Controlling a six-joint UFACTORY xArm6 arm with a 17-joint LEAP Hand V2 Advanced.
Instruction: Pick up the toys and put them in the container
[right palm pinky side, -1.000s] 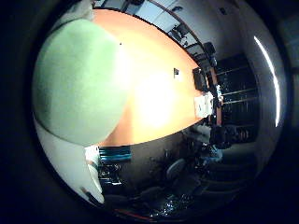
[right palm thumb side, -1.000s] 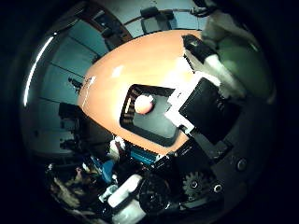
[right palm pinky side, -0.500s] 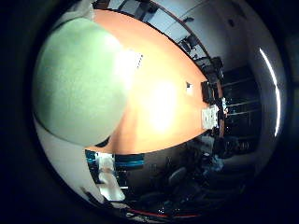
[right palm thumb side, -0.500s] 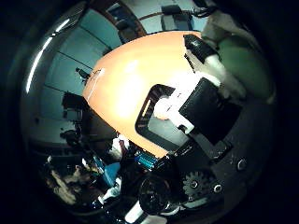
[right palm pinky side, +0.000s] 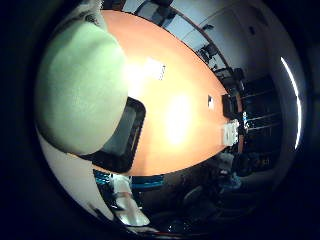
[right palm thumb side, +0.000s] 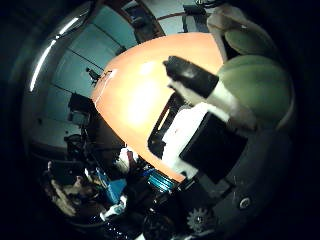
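Green fills the little finger side view: a pale green toy (right palm pinky side: 80, 90), rounded and softly textured, sits right against the palm and blocks a large part of the scene. Its full shape cannot be made out, since the view's edge cuts it off on one side. From the thumb side the same toy shows as green lobes with the hand (right palm thumb side: 210, 125) wrapped about it, a white and black finger (right palm thumb side: 192, 80) curled across its front, so the hand is closed on the toy and carries it clear of the table.

Below the toy lies the black container (right palm pinky side: 122, 137), a shallow tray with rounded corners, resting on the orange table (right palm pinky side: 185, 100). Only one end of it shows in each view; the toy and the hand's own body hide the rest, and what is inside cannot be told.

Much of the table top is bare orange beyond the container, with a white sheet (right palm pinky side: 155, 67) lying apart from it and small dark and white items near the far end. The container sits near the table's near edge, where the floor and dim clutter begin.
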